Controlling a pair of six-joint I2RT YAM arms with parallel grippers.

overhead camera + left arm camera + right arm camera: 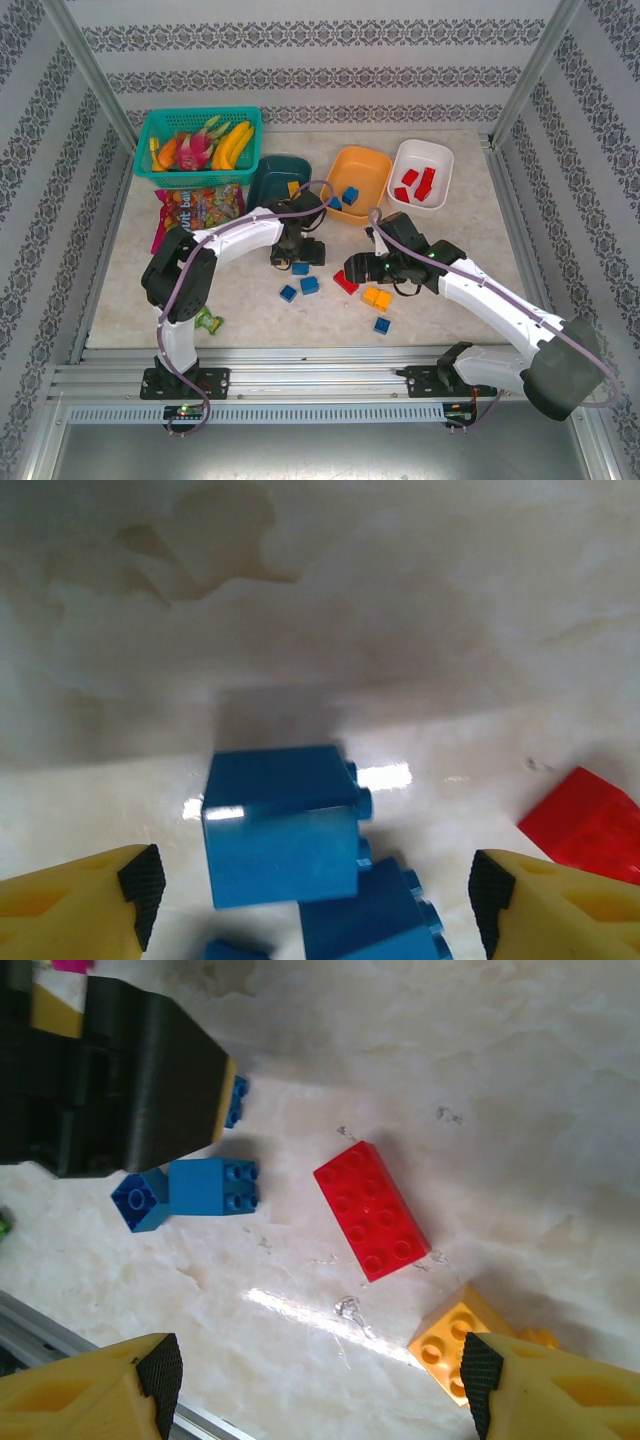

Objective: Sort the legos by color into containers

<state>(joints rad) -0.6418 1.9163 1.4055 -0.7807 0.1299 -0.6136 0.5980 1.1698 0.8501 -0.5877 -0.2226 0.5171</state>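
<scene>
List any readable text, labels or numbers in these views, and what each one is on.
"...uit bo...": a fragment of the white lettering on the candy bag, seen from the top camera. The rest of its print is too small and blurred to read.
No other text, numbers or signs are legible in any view.

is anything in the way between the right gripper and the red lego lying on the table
Nothing visible. The right gripper is open above bare table, and the red lego lies flat just ahead of its fingertips. An orange lego sits by one fingertip, off to the side, not in between.
</scene>
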